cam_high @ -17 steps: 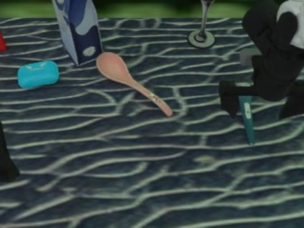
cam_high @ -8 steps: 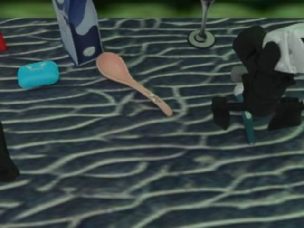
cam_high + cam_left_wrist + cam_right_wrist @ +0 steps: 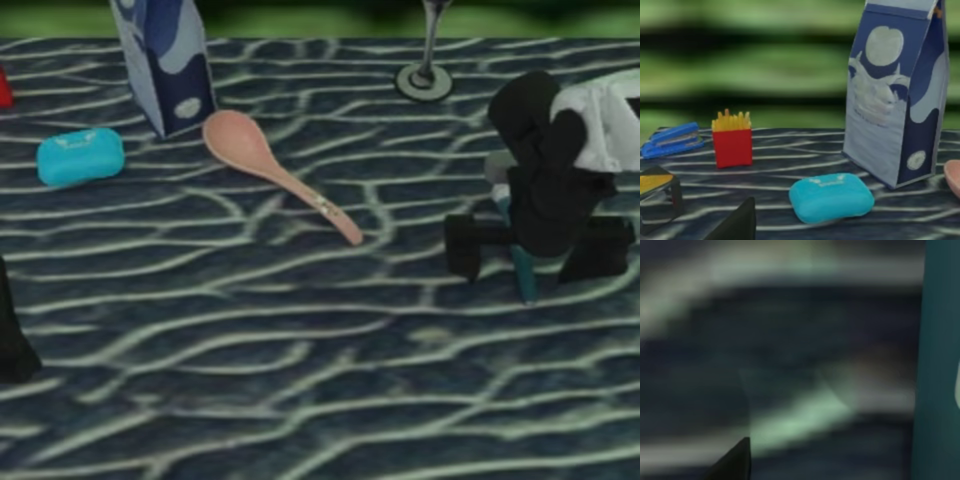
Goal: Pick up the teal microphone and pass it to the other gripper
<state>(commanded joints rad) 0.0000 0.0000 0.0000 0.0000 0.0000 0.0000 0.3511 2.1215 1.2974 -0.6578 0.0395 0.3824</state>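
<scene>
1. Right gripper [image 3: 530,250] sits low over the table [image 3: 300,380] at about 3 o'clock in the top view, near the right edge. Its two black fingers stand wide apart, one at left [image 3: 462,248], one at right [image 3: 600,250].
2. Teal microphone [image 3: 522,268] lies on the table between those fingers, under the gripper body. Only the lower handle and a bit of the pale head end show; handle tip points toward 6 o'clock.
3. Neither finger appears to touch the handle; the pincer is spread and has hold of nothing.
4. Right wrist view: teal handle [image 3: 940,365] fills one edge, very near the camera, with a dark fingertip [image 3: 735,462] well apart from it. Blurred table pattern behind.
5. Left gripper [image 3: 12,340] parked at about 8 o'clock, at the table's left edge; only a dark sliver shows. Its finger spacing: cannot tell.
6. Pink spoon [image 3: 275,170] lies around 11 o'clock of centre, bowl toward the milk carton [image 3: 165,60], handle running toward centre.
7. Cyan soap block [image 3: 80,157] at 10 o'clock, just beside the carton.
8. Glass stem and foot [image 3: 425,75] at 1 o'clock, at the far edge.
9. Left wrist view: red fries box [image 3: 732,140], blue stapler [image 3: 672,140], soap block and carton.
</scene>
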